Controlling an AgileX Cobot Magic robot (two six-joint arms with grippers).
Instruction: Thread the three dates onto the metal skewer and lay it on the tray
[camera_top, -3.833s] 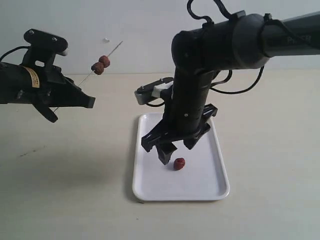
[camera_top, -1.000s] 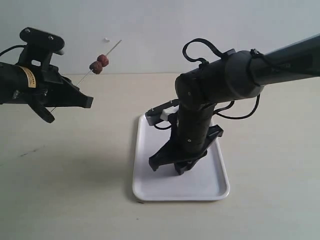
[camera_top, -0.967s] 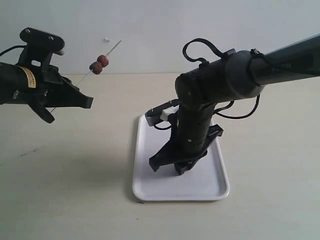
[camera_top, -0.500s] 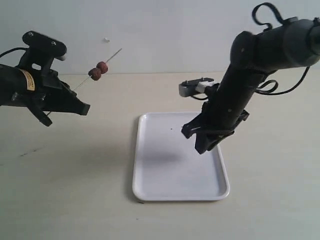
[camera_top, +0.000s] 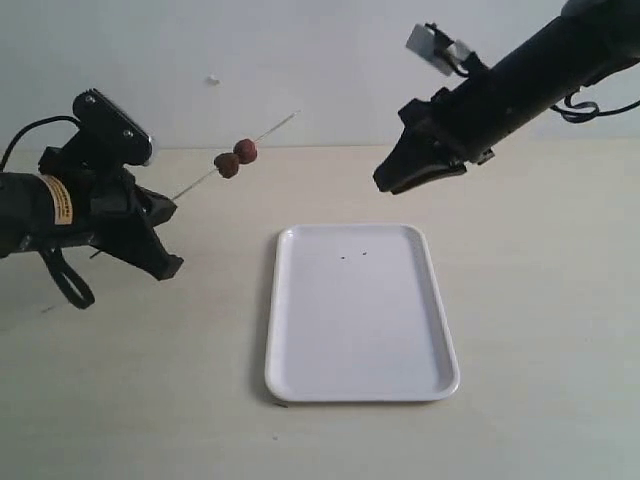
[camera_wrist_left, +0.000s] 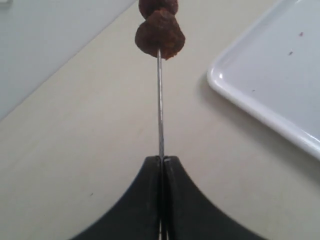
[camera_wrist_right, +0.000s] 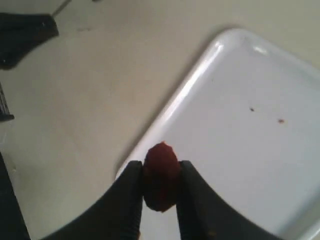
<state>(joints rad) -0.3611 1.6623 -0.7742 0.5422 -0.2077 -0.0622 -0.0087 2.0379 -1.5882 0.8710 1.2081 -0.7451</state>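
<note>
Metal skewer, upper left with two dates on it, is pinched tight in the left gripper; the right gripper, upper right, is clamping the third date, which I reckon needs lining up with the point next.

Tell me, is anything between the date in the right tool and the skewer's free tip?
Nothing visible. Open air separates the held date from the tip of the skewer; two threaded dates sit farther down.
</note>
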